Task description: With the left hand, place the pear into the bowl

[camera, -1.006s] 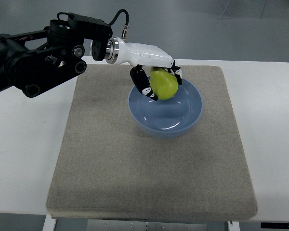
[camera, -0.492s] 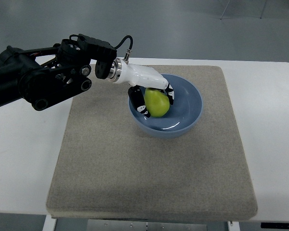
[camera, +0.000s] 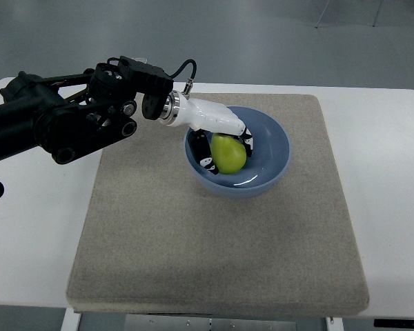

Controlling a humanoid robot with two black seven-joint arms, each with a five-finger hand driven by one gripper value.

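Nearest the camera, a grey mat (camera: 214,248) on the white table (camera: 34,234) lies bare in front of the blue bowl (camera: 272,148); the bowl stands on the mat's far half. Inside the bowl, toward its left wall, sits the green pear (camera: 228,154), low in the hollow and probably touching the floor, though the contact itself is hidden. The left hand (camera: 221,138) reaches over the bowl's left rim, its fingers (camera: 204,153) curled around the pear from both sides, holding it. The pear looks firm, smooth and fairly light, likely to roll on the glossy bowl once released; its broad belly is the sound place to hold. Beyond the bowl, the black arm (camera: 62,121) runs off leftward.
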